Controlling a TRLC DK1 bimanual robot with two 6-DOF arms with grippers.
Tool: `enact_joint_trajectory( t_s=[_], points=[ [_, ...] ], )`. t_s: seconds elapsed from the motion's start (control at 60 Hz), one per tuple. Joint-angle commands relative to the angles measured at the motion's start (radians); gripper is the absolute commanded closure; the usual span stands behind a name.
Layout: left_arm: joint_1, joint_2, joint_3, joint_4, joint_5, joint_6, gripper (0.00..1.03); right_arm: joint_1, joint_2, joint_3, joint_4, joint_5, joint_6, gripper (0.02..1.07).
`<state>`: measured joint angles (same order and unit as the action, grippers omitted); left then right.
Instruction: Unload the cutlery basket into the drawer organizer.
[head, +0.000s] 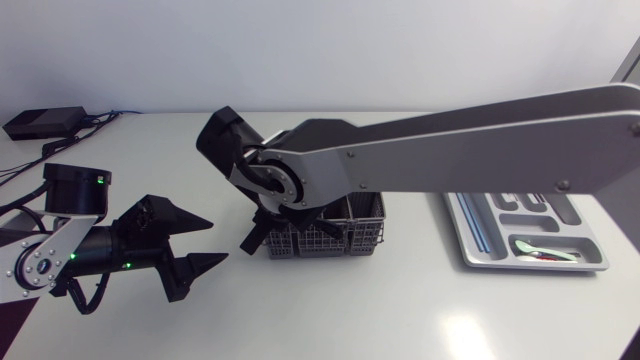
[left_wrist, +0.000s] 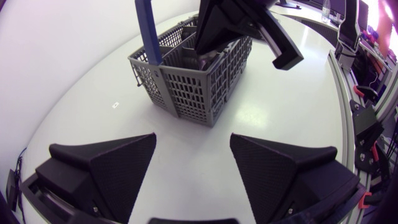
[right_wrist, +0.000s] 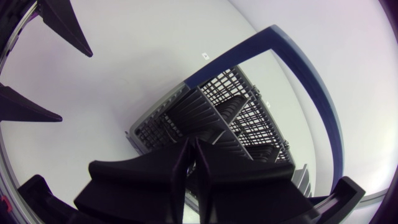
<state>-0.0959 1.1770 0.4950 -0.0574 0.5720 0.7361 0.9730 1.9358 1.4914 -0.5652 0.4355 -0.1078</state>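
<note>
a white worktop (head: 330, 320) carries a grey cutlery basket (head: 355, 238) with a blue handle (left_wrist: 148, 34) near its middle, and a grey drawer organizer (head: 478, 240) a little to the right of it. the right arm (head: 450, 140) reaches in from the right over the organizer, its gripper (right_wrist: 189, 149) down inside the basket with jaws pressed together and nothing visible between them. the left gripper (head: 218, 240) lies low beside the basket's other side, pointing at it, jaws spread open and empty.
</note>
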Motion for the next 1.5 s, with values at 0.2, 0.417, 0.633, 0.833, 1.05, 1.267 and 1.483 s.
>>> enact_joint_trajectory(
  t_s=[0.2, 0.417, 0.633, 0.833, 1.05, 1.267, 1.483],
  points=[
    [-0.011, 0.003, -0.024, 0.002, 0.014, -0.009, 0.2, 0.035, -0.047, -0.034, 0.042, -0.027, -0.038, 1.01],
    [-0.013, -0.014, -0.029, -0.005, 0.012, -0.012, 0.2, 0.078, -0.057, -0.013, 0.047, -0.009, -0.181, 1.01],
    [-0.004, -0.036, -0.027, -0.025, 0.012, -0.012, 0.2, 0.11, -0.089, -0.017, 0.03, 0.025, -0.291, 1.01],
    [-0.015, -0.04, -0.027, -0.03, 0.011, -0.02, 0.2, 0.136, -0.116, -0.074, 0.056, 0.058, -0.343, 1.01],
    [-0.018, -0.057, -0.019, -0.044, 0.006, -0.03, 0.2, 0.17, -0.195, -0.152, 0.123, 0.085, -0.478, 1.01],
    [-0.028, -0.077, -0.012, -0.061, 0.003, -0.033, 0.2, 0.181, -0.285, -0.24, 0.22, 0.1, -0.578, 1.01],
    [-0.041, -0.1, -0.001, -0.084, -0.006, -0.041, 0.2, 0.185, -0.39, -0.289, 0.248, 0.1, -0.636, 1.01]
  ],
)
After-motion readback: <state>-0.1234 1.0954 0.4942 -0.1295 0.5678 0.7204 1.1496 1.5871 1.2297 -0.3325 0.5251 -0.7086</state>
